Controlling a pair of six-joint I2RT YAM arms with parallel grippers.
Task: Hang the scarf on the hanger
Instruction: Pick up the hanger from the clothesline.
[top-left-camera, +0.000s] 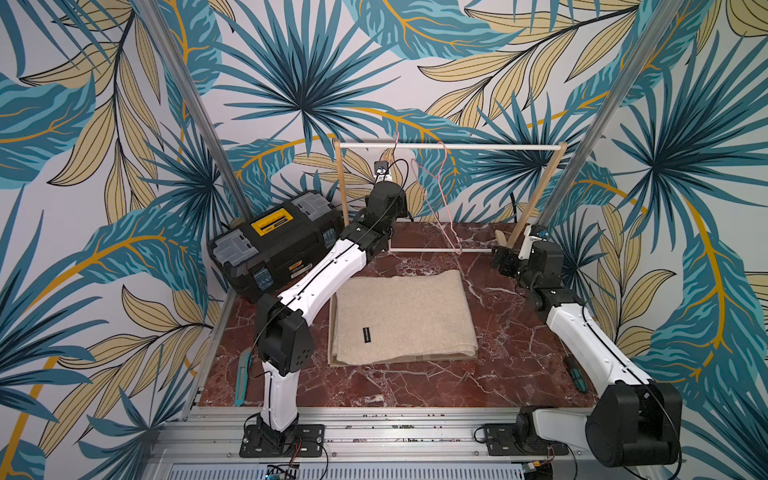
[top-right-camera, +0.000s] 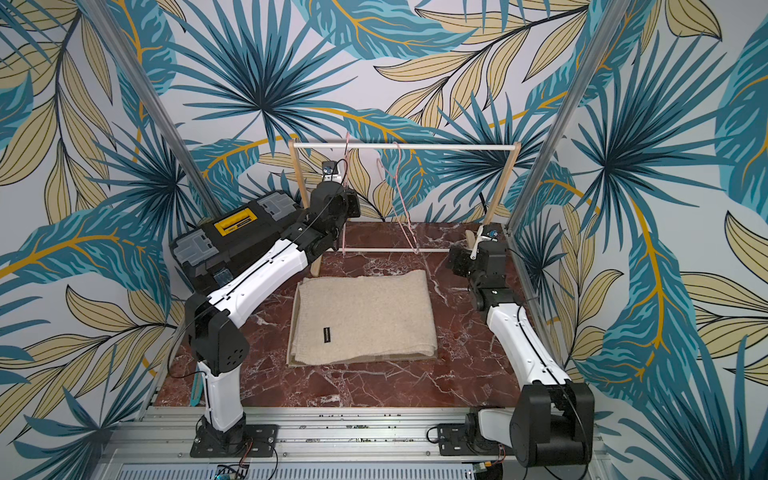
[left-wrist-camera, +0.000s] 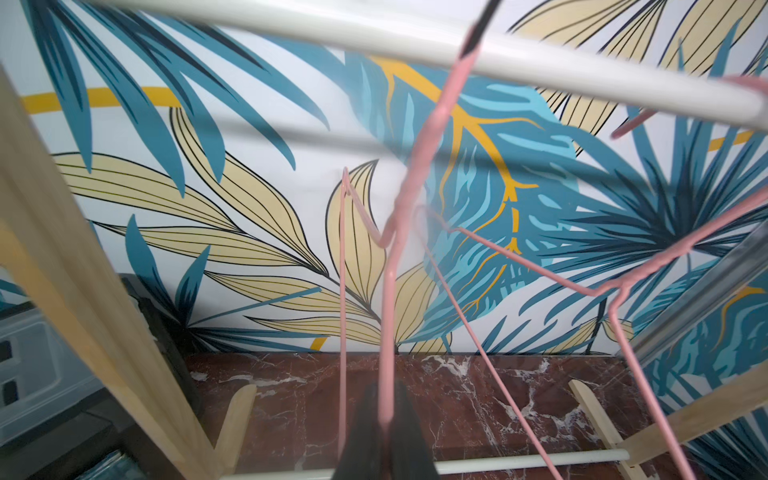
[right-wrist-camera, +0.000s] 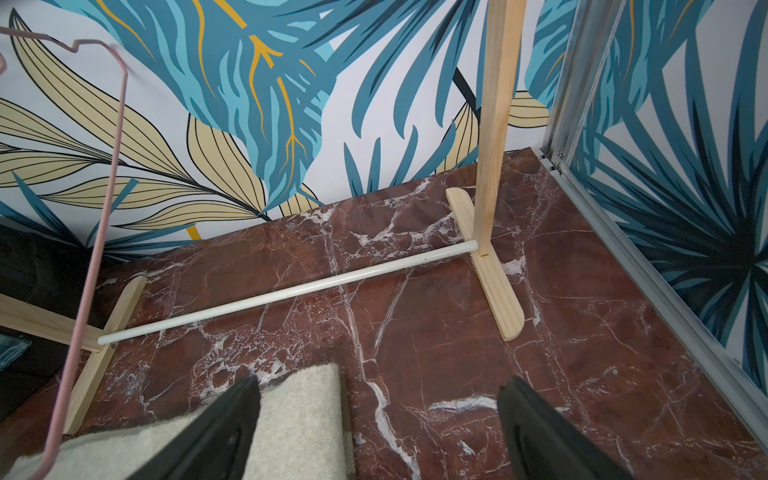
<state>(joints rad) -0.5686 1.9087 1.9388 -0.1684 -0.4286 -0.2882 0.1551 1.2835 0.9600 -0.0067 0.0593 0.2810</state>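
Your L claw (left-wrist-camera: 385, 392) is pinched shut on the wire of a thin pink hanger (left-wrist-camera: 387, 291) at the far side of the table, left of centre. The hanger's top end crosses the white top bar of the rack (top-left-camera: 478, 146); can't tell if it hooks the bar. A second hanger (left-wrist-camera: 615, 286) hangs from that bar just to the right, apart from yr claw. Your R claw (right-wrist-camera: 382, 436) stands wide, holding nothing, high over the table (right-wrist-camera: 436, 332) near the rack's right foot, w/ one finger (right-wrist-camera: 224, 428) above the scarf's far right corner. The scarf (top-left-camera: 403, 316), beige, folded flat, black label up, lies mid-table, near side of the rack and apart from both hangers. A black toolbox (top-left-camera: 274, 241) w/ yellow handle sits far left, beside the rack's left post.
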